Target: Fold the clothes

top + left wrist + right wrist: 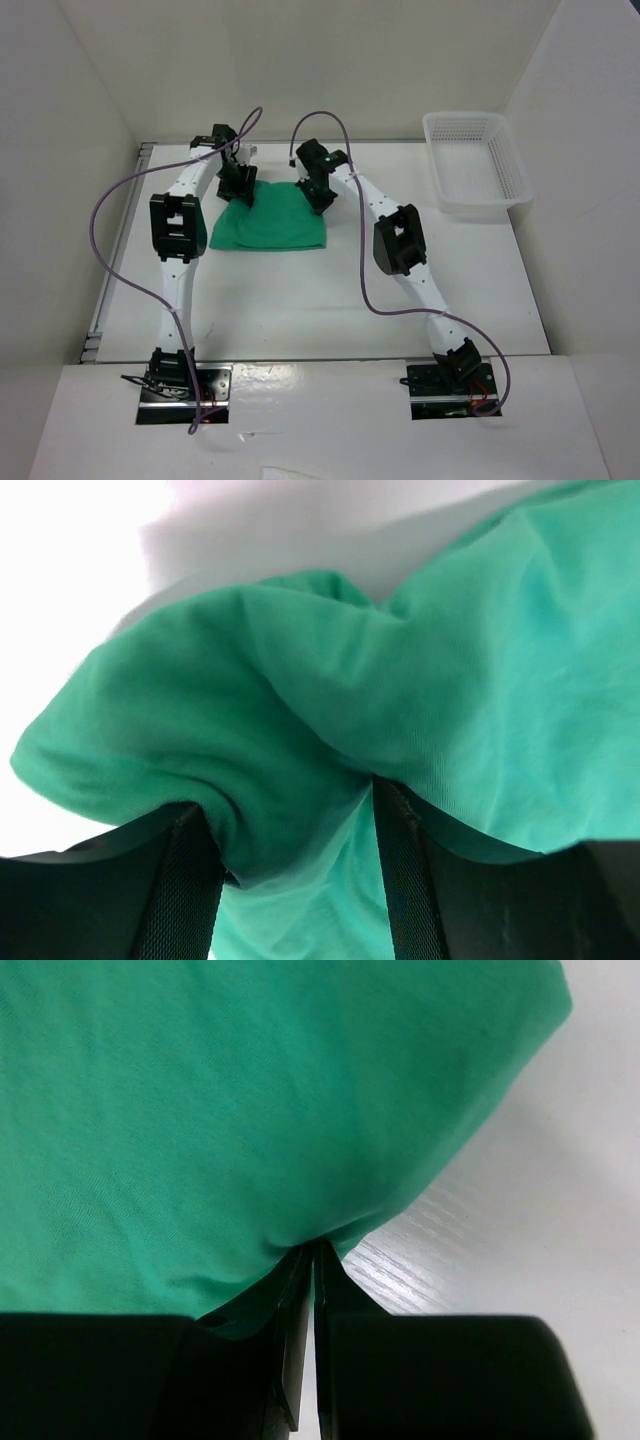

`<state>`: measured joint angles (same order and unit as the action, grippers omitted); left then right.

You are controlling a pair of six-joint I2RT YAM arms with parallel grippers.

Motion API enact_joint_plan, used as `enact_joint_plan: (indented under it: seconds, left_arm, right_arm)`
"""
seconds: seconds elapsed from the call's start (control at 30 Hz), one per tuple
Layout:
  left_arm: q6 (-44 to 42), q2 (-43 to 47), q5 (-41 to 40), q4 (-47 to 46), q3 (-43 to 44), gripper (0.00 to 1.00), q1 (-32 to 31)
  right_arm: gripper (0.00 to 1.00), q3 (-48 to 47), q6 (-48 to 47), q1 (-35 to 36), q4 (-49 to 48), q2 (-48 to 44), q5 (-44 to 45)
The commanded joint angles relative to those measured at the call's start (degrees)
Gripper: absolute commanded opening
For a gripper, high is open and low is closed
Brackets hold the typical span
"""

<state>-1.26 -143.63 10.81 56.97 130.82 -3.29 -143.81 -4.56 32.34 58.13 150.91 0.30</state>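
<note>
Gripping bunched green T-shirt [270, 228] in left claw [298, 820]; pinching its edge tight in right claw [312, 1260], on bench [300, 300].

Text, labels, brands: none readable in any view.
Numbers, signs: none readable.
Plain emerald-green thin-fabric T-shirt [268, 222], centre of the top view: unprinted surface.
</note>
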Motion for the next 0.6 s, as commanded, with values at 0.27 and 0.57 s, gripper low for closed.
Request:
enact_joint_plan:
  seconds: [0.27,0.57]
  left_arm:
    - [0.64,-6.13,-2.98,7.45,11.73,0.67,-0.14]
    - [1.70,-1.58,-7.20,5.44,1.20,0.70,2.76]
  right_arm:
    - [0.15,5.20,-0.98,-2.28,-3.37,-6.59,2.69]
    - [0.16,9.77,-1.51,-2.80,-5.13,-8.97,5.33]
